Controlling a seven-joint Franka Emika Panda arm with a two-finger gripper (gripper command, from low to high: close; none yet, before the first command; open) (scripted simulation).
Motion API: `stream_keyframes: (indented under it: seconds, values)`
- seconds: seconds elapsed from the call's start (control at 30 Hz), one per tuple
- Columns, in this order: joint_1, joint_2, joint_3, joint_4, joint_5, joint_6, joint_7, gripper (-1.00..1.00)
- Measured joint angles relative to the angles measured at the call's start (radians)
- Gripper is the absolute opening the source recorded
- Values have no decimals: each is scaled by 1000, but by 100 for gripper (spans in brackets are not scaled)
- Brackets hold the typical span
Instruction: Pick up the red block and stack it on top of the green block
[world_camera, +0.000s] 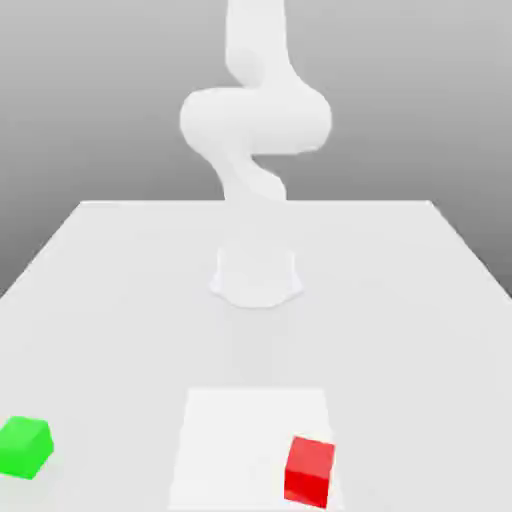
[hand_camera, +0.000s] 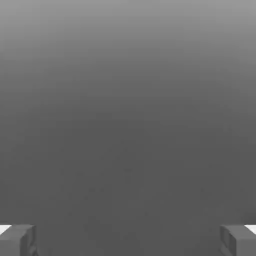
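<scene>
**Red block near the front edge, green block well apart**

Red block (world_camera: 309, 471) sits on the white table (world_camera: 120, 290) near its front edge, toward the exterior view's right, on a paler square patch (world_camera: 240, 430). Green block (world_camera: 25, 447) lies far off at the left. Open tabletop separates them. White arm (world_camera: 255, 120) rises behind. Gripper (hand_camera: 128, 240) fingers (hand_camera: 17, 240) stand wide apart, holding nothing.

White table (world_camera: 120, 290) with green block (world_camera: 24, 447), red block (world_camera: 309, 471)

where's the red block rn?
Exterior view: red block sits on the table near the front edge, right of centre, far from the green block.
</scene>
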Motion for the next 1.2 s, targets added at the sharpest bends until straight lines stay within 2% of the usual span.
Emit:
stream_keyframes:
  seconds: [0.5, 0.83, 0.97, 1.0, 1.2]
  values:
    - [-78, 551, 137, -102, -99, 208, 286, 0]
    - [-51, 904, 156, -166, -85, 356, 412, 0]
    - [-18, 1048, 116, -150, -129, 467, 454, 0]
    - [-8, 1079, 104, -145, -141, 492, 463, -100]
    - [-4, 1095, 99, -143, -149, 506, 469, -100]
